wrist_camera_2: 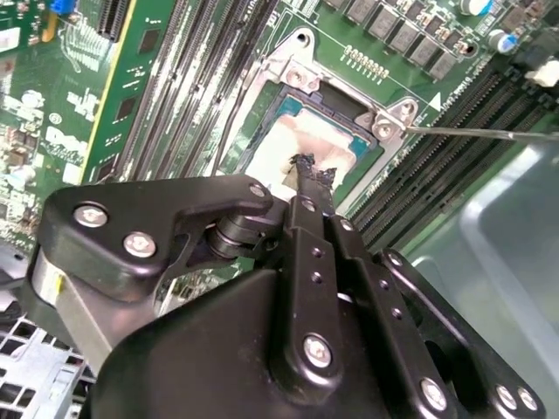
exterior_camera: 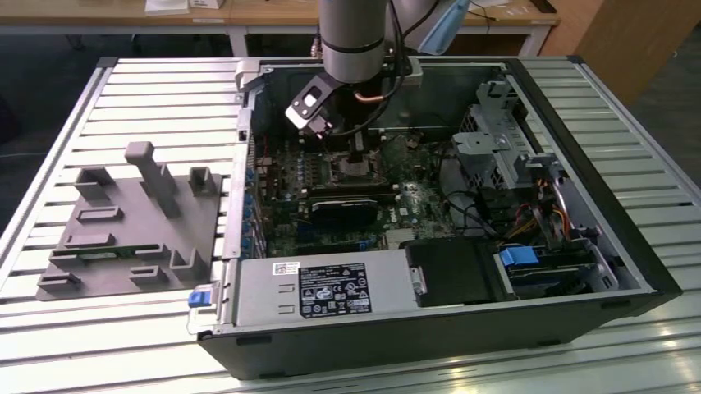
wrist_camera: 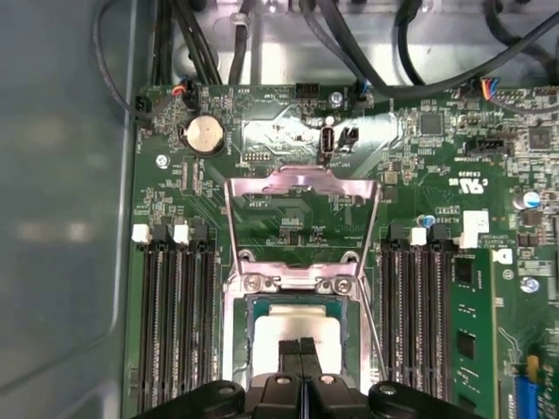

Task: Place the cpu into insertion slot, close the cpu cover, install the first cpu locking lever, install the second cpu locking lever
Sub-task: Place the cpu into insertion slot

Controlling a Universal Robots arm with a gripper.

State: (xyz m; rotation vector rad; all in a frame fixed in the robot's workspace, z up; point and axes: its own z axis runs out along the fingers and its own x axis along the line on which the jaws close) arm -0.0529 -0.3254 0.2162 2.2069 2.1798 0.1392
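Closed pincer [wrist_camera: 300, 346] hangs just over the thin, pale silver-grey square cpu [wrist_camera: 291, 323].

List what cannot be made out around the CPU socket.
1. cpu: first wrist view, partly hidden by the end effector; seating unclear.
2. insertion slot: exterior view, partly behind the end effector, too small to judge.
3. locking lever: second wrist view, its end cut off by the picture edge.
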